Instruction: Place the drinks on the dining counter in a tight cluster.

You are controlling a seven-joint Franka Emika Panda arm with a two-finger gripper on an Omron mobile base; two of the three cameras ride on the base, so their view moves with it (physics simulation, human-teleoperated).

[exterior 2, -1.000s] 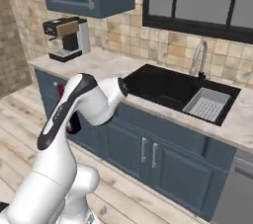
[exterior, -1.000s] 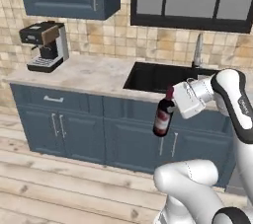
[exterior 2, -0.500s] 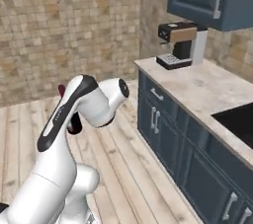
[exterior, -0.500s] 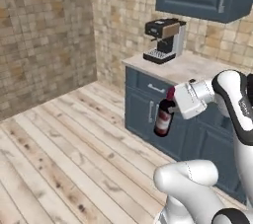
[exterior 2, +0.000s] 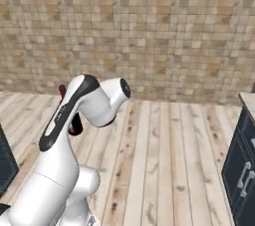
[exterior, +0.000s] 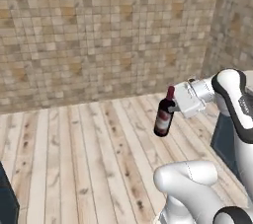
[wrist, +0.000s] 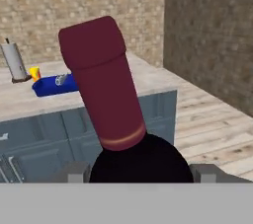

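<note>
A dark wine bottle [exterior: 163, 119] with a red top hangs in the air over the wooden floor, and my gripper [exterior: 171, 100] is shut on its shoulder from the right. In the right base view the bottle [exterior 2: 74, 125] peeks out behind my arm's upper link. The hand view looks down the bottle's red neck [wrist: 106, 85], with a grey fingertip [wrist: 74, 171] on each side of its shoulder. Behind it stands a beige-topped counter [wrist: 148, 82] with a blue-grey base; I cannot tell whether it is the dining counter.
On that counter lie a blue tray [wrist: 52, 85], a small yellow item [wrist: 34, 73] and a grey upright cylinder [wrist: 13, 61]. A stone-tiled wall [exterior: 108, 35] faces me across the plank floor. Dark blue cabinet corners show at the lower left [exterior: 6, 196] and at the right [exterior 2: 241, 170].
The whole picture has swung: the camera has turned away from the coffee machine and sink counter toward a bare tiled wall. The bottle stays in my grip, at the same place relative to the arm.
</note>
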